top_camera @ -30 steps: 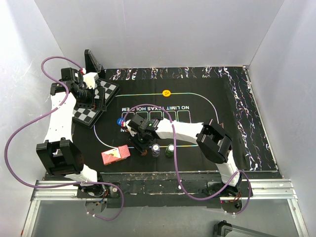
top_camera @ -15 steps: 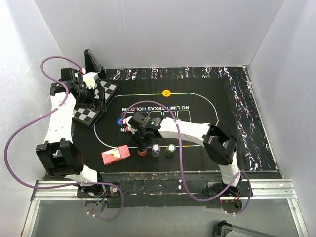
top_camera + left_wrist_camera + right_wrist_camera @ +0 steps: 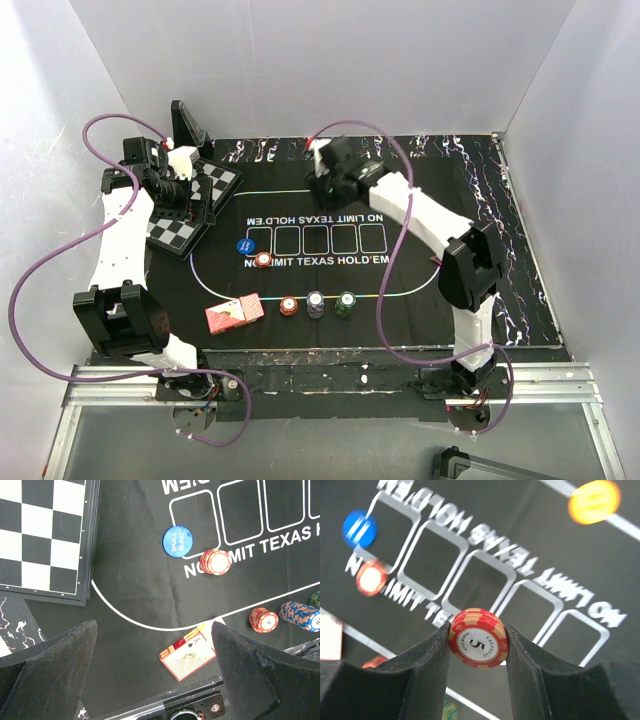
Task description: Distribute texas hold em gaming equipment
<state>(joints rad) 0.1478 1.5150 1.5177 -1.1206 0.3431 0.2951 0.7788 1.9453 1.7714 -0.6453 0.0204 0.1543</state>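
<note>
Three chip stacks (image 3: 316,302) by cards (image 3: 234,314); right gripper (image 3: 479,647) clamps red chips (image 3: 479,639); left gripper (image 3: 154,627) wide, near chessboard (image 3: 40,535).

A: Left arm (image 3: 120,235), right arm (image 3: 415,215): build?
B: Both alike. White shells on the long links, blocky black joints (image 3: 470,275) between them.
A: Cables?
B: One purple cable (image 3: 115,117) per arm, thin and round, running to a black base (image 3: 195,385).
A: Left gripper (image 3: 154,625), right gripper (image 3: 477,630)?
B: Fingers (image 3: 50,672) matte black, grainy, wedge-shaped. Right pair's inner faces are flat. Small bright screw (image 3: 215,707) on the left wrist's black mount.
</note>
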